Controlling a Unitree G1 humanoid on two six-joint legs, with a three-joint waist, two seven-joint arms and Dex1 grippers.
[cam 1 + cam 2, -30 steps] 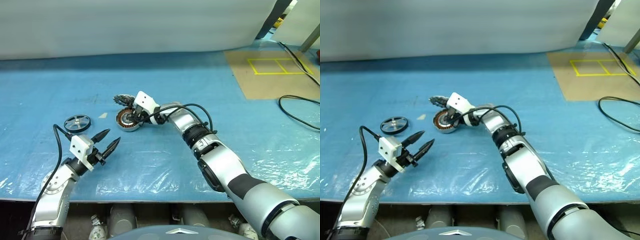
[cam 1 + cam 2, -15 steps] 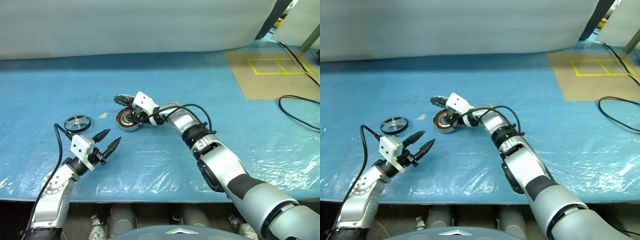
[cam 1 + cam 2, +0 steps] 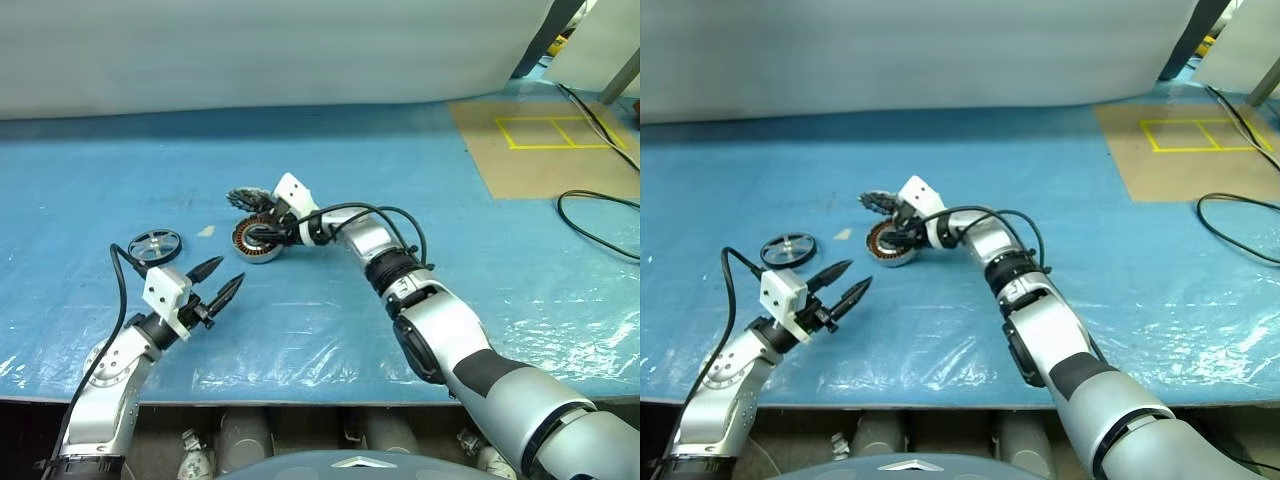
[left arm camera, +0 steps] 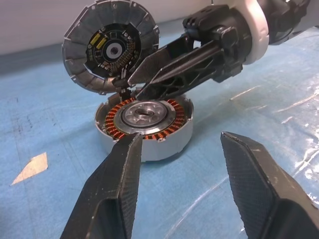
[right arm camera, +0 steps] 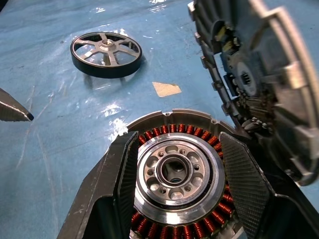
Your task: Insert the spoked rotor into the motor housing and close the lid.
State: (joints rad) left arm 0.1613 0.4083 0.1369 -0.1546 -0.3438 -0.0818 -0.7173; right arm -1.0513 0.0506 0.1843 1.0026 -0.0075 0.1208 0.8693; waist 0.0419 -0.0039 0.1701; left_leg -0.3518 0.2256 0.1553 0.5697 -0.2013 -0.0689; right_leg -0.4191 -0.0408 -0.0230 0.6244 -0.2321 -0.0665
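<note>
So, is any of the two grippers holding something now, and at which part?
Nothing is held. The left gripper hangs open in the air. The right gripper is open, its jaws either side of the motor housing hub.

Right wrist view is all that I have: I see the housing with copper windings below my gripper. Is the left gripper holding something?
Observer: No. The left gripper is open and empty, above the blue mat, apart from the housing.
Operator: Where is the spoked rotor from there?
Observer: The spoked rotor lies flat on the mat, left of the housing, just beyond the left gripper's wrist.
Operator: How does the whole lid stand?
Observer: The lid stands nearly upright at the housing's far rim, with its dark toothed face towards the left gripper.
</note>
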